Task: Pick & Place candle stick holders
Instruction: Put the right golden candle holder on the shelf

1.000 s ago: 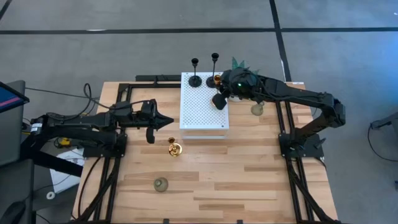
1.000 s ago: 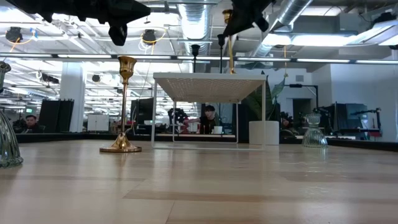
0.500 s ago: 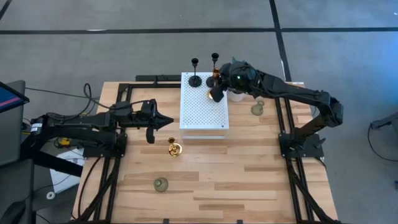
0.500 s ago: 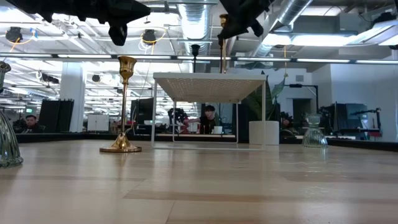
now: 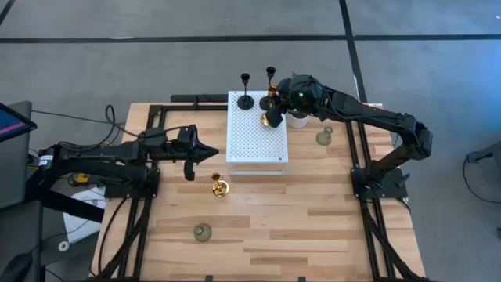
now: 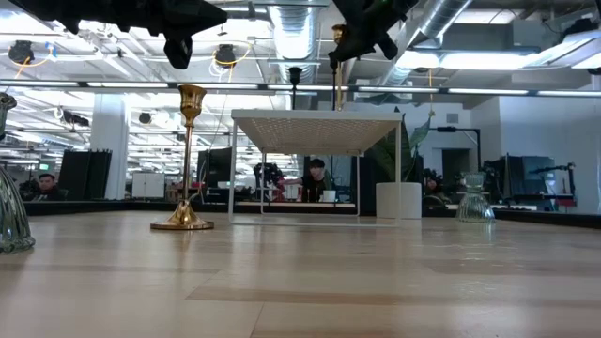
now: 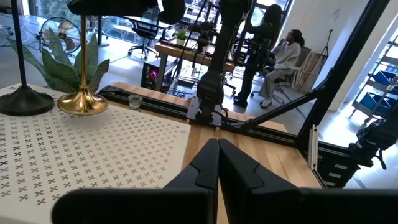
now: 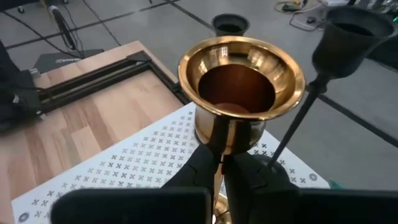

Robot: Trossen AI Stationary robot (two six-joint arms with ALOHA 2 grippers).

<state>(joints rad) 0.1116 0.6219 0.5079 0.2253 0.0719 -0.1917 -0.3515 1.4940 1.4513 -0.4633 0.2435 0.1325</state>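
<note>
Fingers of the right gripper (image 8: 219,163) are pinching the gold holder's (image 8: 239,87) stem w/ its long axis upright, over the white perforated stand's (image 5: 250,141) far right corner. Base is prob. touching the stand, hard to tell. Just beyond it, two black holders (image 5: 246,100) are standing. Left gripper (image 5: 190,153) is waiting w/ fingers closed, empty, left of the stand, nearer the second gold holder (image 5: 220,187).

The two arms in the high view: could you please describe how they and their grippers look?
Both arms are dark, nearly black, jointed links on black frames bolted to the wooden table. The left gripper ends in two dark, tapering fingers. The right gripper looks the same, and a small green light glows on its wrist. Black cables trail from the left arm's base.
</note>
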